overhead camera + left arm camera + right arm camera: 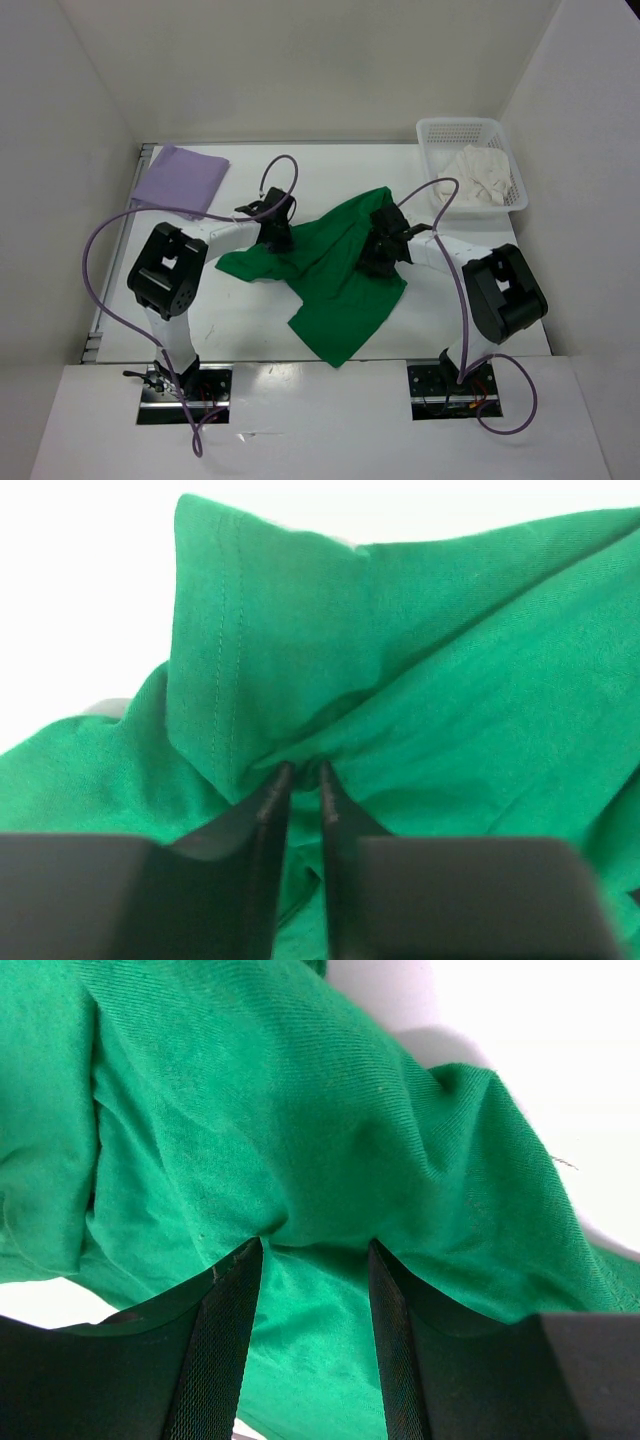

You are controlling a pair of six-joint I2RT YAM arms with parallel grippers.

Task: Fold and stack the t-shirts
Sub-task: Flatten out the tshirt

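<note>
Step in hand: getting the green t-shirt (335,275) opened flat before the 1st fold. It lies crumpled mid-tabletop (330,170), one corner trailing toward my bases. My left jaws are nearly closed, pinching a bunched ridge of the green cloth just beside a stitched hem (222,660). My right jaws stand well apart, tips pressed into the cloth w/ a bulge between them, nothing clamped as far as I can tell.

Next, I reckon: the right side needs to close on its bit of cloth, then both arms draw apart & lift so the shirt spreads out. A pinch through 2 layers would drag it skewed.

Around: lavender t-shirt (182,180) lies flat at the far-left corner, well apart, prob. the stack spot. White t-shirt (482,175) sits heaped in the mesh basket (458,122) far right, not yet folded. Nothing lies in the way of the spread; only the shirt's own bunching hinders.
</note>
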